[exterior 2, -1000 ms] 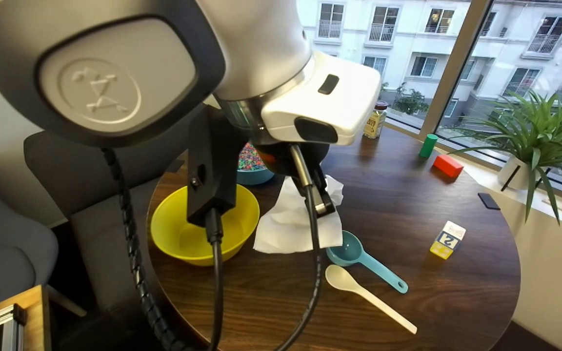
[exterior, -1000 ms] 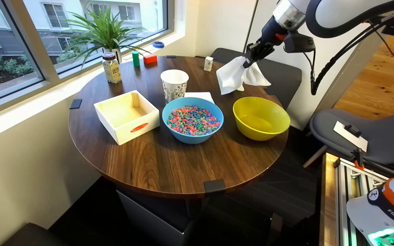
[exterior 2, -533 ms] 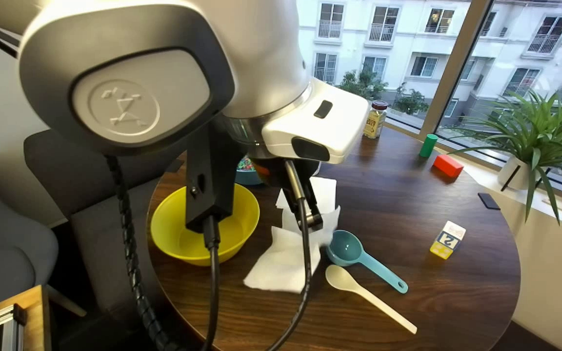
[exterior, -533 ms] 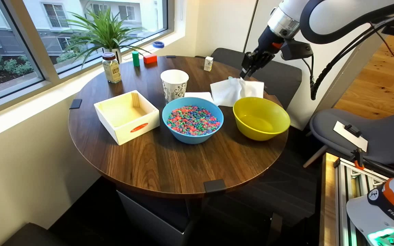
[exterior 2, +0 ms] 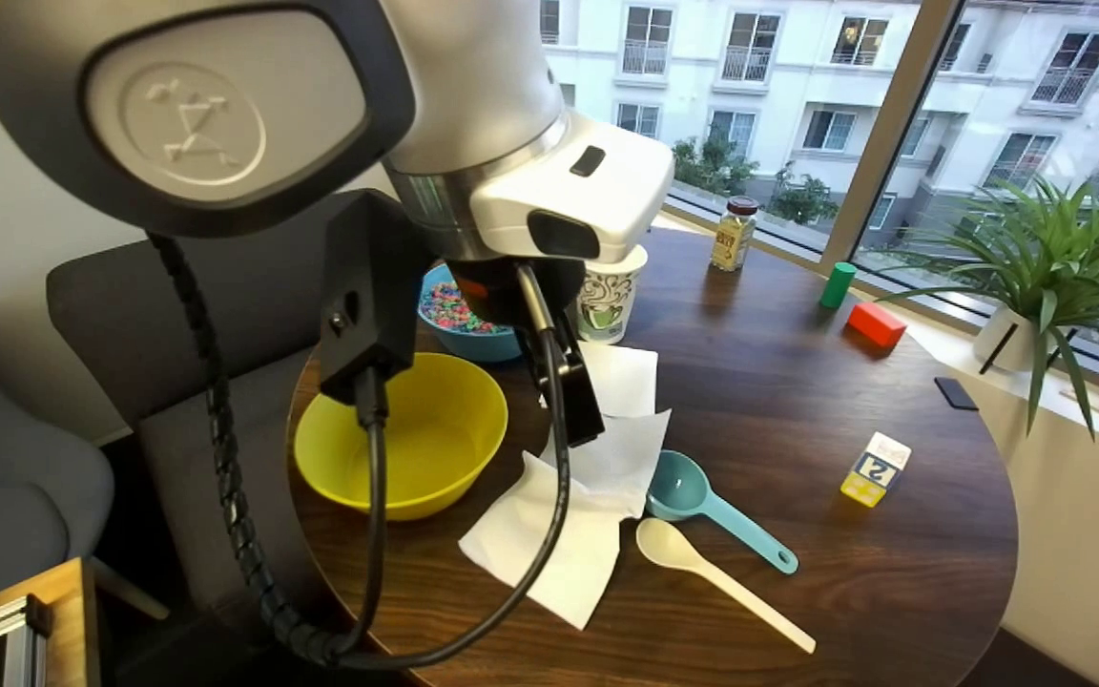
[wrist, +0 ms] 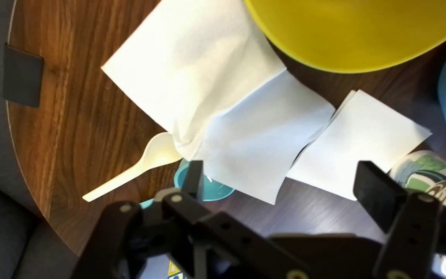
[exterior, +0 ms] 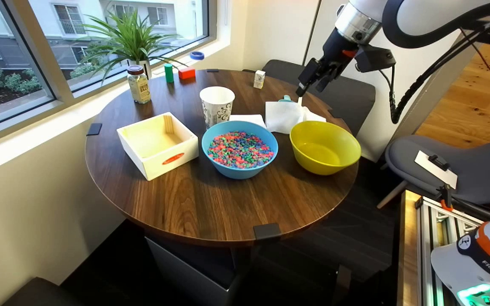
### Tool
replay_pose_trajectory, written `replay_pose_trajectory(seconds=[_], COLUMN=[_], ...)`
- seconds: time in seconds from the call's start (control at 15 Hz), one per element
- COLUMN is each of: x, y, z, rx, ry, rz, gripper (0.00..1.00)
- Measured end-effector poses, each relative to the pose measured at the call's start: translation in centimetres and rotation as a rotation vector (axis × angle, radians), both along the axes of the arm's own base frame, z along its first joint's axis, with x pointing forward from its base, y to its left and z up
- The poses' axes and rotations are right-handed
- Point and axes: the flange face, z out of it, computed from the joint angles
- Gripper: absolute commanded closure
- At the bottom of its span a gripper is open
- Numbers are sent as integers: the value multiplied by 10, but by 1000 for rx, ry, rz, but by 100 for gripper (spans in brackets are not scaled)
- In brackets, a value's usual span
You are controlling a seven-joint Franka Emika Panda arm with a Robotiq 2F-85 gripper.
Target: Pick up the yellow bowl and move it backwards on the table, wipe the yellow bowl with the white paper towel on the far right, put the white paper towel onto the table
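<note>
The white paper towel lies creased and spread out on the dark round table, beside the yellow bowl. In the wrist view the towel reaches under the overhang of the bowl's rim from this angle; whether they touch I cannot tell. One towel edge overlaps the teal scoop. My gripper is open, its fingers wide apart with nothing between them. It hangs above the towel's scoop-side edge, clear of the cloth in an exterior view. The bowl stands upright, partly behind the arm's camera mount in an exterior view.
A teal scoop and a pale spoon lie close to the towel. A flat white square adjoins it. The blue bowl, paper cup and wooden box stand farther along. Letter blocks sit beyond the scoop.
The towel hung from my shut gripper a second ago. My gripper went down, the towel came to lie on the table, the jaws opened, and the arm has since lifted slightly. The bowl stayed put.
</note>
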Motion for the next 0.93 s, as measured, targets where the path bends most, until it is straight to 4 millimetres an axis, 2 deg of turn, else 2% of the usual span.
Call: replay_pose_trajectory(seconds=[0.6,0.93], x=[-50,-71], y=[54,64], z=[32,40], rx=[-50,-71], ry=[91,67], rz=[32,36], gripper=[0,0])
